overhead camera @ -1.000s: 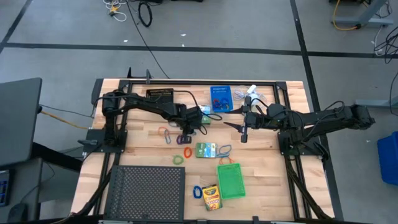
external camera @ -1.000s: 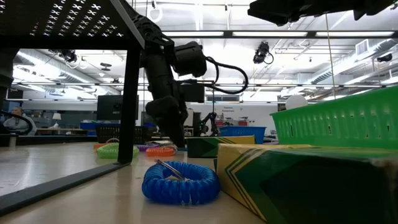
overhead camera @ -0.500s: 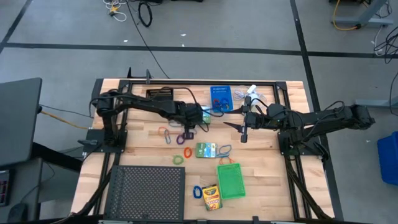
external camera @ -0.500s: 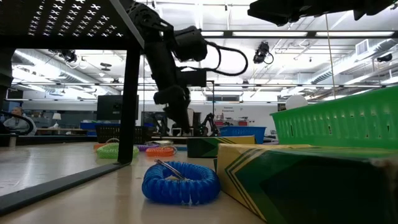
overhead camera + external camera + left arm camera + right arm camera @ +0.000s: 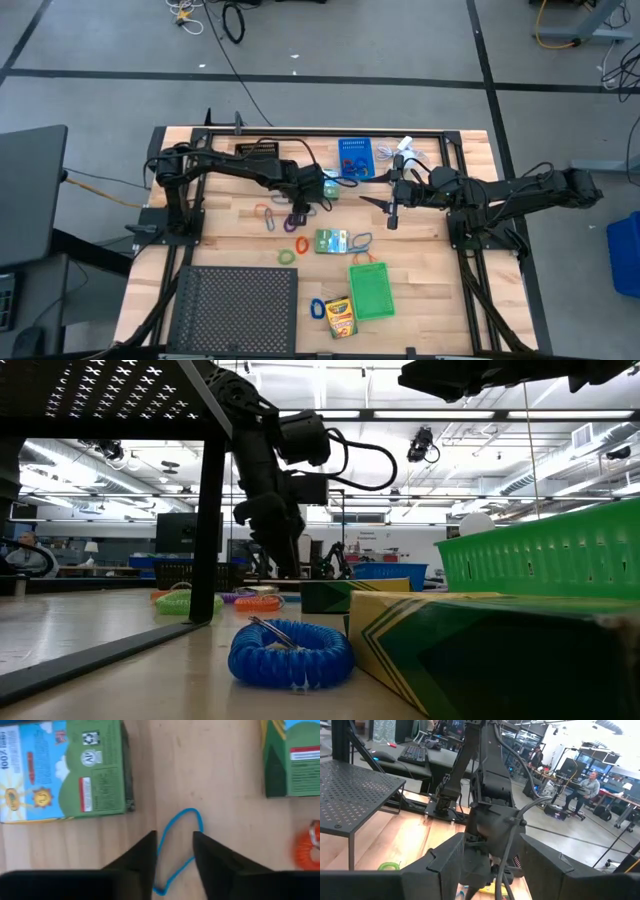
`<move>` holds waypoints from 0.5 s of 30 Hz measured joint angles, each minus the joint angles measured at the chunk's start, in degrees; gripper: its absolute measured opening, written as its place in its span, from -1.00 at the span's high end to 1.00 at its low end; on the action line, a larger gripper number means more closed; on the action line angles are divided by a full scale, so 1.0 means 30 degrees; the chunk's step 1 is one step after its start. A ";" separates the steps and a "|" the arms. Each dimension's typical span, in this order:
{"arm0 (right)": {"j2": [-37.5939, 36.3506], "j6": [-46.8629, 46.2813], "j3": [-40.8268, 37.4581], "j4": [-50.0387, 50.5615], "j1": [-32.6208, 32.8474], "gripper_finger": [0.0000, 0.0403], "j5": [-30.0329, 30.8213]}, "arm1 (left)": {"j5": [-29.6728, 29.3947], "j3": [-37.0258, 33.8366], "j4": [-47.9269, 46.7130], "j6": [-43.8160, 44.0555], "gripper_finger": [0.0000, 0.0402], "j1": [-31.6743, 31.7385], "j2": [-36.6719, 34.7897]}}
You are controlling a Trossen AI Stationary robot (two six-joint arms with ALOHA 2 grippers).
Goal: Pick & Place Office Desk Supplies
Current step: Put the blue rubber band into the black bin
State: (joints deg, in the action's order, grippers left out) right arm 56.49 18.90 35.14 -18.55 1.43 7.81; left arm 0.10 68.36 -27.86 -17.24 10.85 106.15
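Blue band loop [image 5: 176,851] lies lengthwise between left gripper [image 5: 173,851] jaws, parted; right gripper [image 5: 390,213] jaws apart.

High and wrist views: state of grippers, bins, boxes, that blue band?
left gripper: open, fingers either side of the band.
right gripper: open, empty, over mid-table.
blue rubber band: flat on the wood, ungripped.
blue bin: upright, small coloured items inside.
green bin: upright, looks empty.
crayon box: lying flat.
green-white box: lying flat, closed.
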 joint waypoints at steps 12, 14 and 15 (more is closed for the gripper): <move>0.0000 0.0007 0.0000 0.0099 0.0000 0.05 -0.0007 | 0.0984 0.0022 0.0465 0.0261 -0.13 0.1041 0.1436; 0.0000 0.0007 0.0000 0.0102 0.0000 0.05 -0.0007 | 0.0975 0.0022 0.0517 0.0263 -0.10 0.1041 0.1545; 0.0000 0.0007 0.0000 0.0102 0.0000 0.05 -0.0007 | 0.0997 0.0027 0.0513 0.0274 -0.08 0.1039 0.1599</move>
State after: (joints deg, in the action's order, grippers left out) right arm 56.49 18.92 35.14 -18.24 1.43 7.79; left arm 3.09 68.44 -26.32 -16.42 13.97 110.95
